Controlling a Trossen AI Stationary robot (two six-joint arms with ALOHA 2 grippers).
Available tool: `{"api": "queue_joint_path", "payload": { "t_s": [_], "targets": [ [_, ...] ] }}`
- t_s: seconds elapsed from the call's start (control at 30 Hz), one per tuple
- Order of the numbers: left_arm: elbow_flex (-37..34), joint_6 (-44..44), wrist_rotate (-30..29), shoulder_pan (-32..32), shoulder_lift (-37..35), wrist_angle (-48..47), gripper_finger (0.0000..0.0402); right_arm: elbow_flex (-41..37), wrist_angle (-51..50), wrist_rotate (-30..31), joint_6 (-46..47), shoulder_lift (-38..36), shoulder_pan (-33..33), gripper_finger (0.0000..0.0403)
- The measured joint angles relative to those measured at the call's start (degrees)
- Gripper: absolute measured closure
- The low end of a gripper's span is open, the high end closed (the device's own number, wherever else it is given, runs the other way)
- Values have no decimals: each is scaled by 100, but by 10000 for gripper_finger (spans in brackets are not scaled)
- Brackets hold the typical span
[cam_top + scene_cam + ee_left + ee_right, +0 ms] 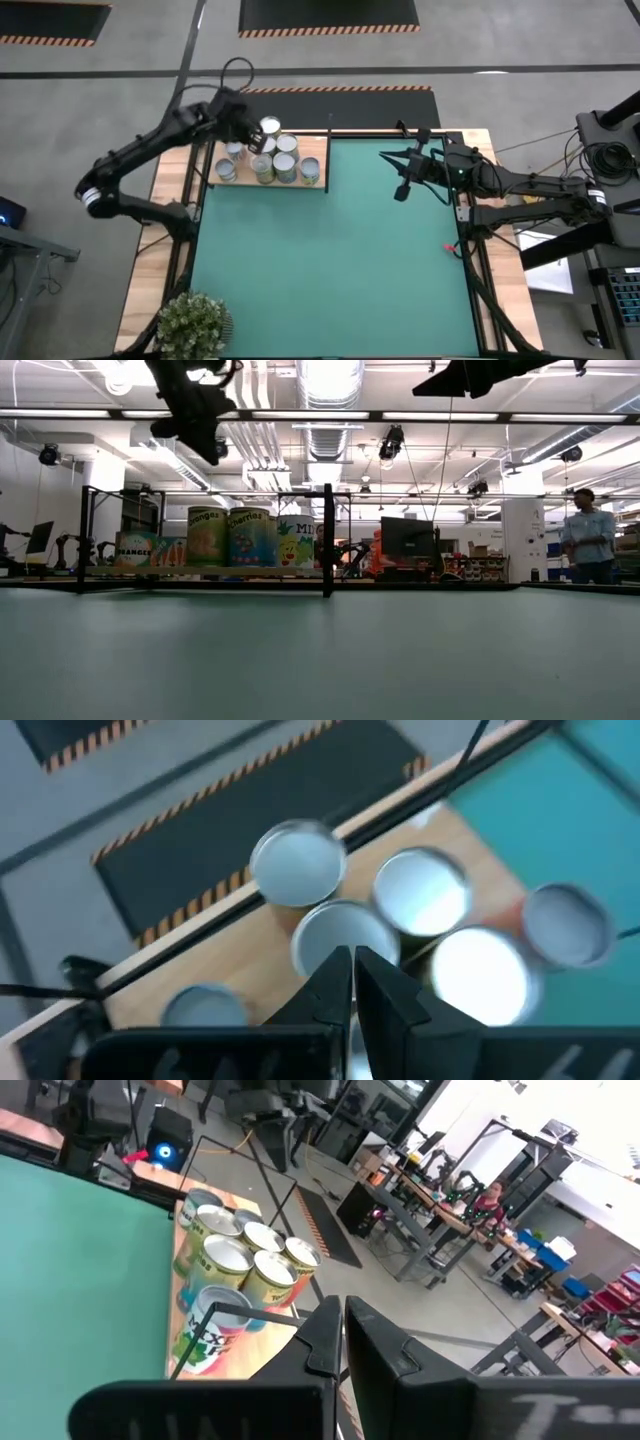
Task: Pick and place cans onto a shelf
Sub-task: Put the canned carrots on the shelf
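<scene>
Dark left claw [262,137] clenched, nothing in it, fingers [335,982] pressed together. It hangs over the cans [268,158] at the far left corner of the table, above them, not touching as far as the low view shows. Left arm reaches in from the left side, elbow out past the table edge.

Cans stand upright in a tight cluster on the shelf [315,148], a pale wood board at the far left of the table, just beside the green mat [330,250]. Silver round tops face up. Low view shows printed labels on the cans [228,538]; the row sits behind a black frame post [327,540]. Only a thin strip at the right end of the shelf is bare wood.

Right claw [402,190] also clenched, empty, fingers [325,1335] closed in the right wrist view. It is held over the far right part of the mat, well apart from the cans, pointing toward them across the table.

Green mat covers most of the table top, with a wooden rim [140,290] at left and right sides. Potted plant [192,325] sits at the near left corner. Small red thing [450,247] on the right edge of the mat, too small to tell what.

Room: grey concrete floor with black mats edged in orange-black hazard stripes [328,30] beyond the far side. Low view shows white ceiling ducts, strip lights, workbenches with monitors, and a person [590,535] standing far right. Another person [490,1198] seated at benches in the right wrist view.
</scene>
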Motion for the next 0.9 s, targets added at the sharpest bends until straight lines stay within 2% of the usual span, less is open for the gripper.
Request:
{"api": "queue_joint_path", "payload": {
  "t_s": [0.13,0.3,0.5,0.67,0.9],
  "targets": [
    [-636,-213,-313,-346,-428,667,402,0,84,-10,-9,29,0,394],
    [-1390,-445,-462,-355,-783,1414,402,0,90,-11,-9,27,0,394],
    [-1656,-580,-462,-124,-763,1476,402,0,87,-11,-104,100,0,394],
    [-1583,-661,-453,182,-474,1107,402,0,92,-9,-162,115,0,394],
    [-910,-788,-452,936,470,-365,402,0,86,-4,-164,115,0,394]
  ]
}}
